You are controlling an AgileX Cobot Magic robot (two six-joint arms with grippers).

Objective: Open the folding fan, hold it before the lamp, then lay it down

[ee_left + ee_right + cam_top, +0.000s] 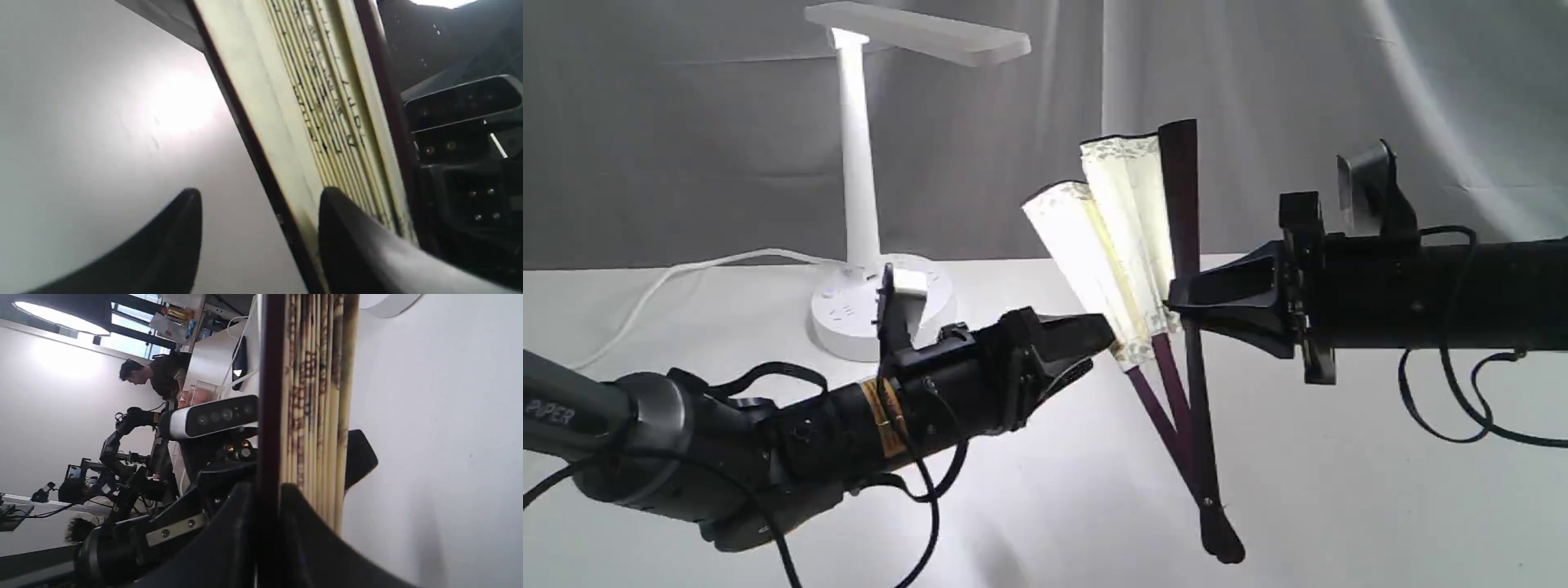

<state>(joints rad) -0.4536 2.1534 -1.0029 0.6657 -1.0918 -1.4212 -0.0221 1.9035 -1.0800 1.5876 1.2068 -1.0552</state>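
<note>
The folding fan [1131,233] stands upright and partly spread above the table, with its pivot low [1217,531]. Its cream pleats are still bunched in two groups. My right gripper [1178,306] is shut on the dark outer guard [269,396], which runs between its fingers [241,539]. My left gripper [1104,343] is open at the opposite lower edge of the leaf. In the left wrist view the other guard [253,155] passes between the spread fingers [347,228], and the calligraphy pleats [327,102] lie beside one of them. The lamp [858,163] stands lit at the back left, behind the left arm.
The lamp's round base [849,318] and white cord [686,273] lie on the white table [1339,490] behind my left arm. A grey curtain [1258,82] closes the back. Black cables [1445,408] hang under my right arm.
</note>
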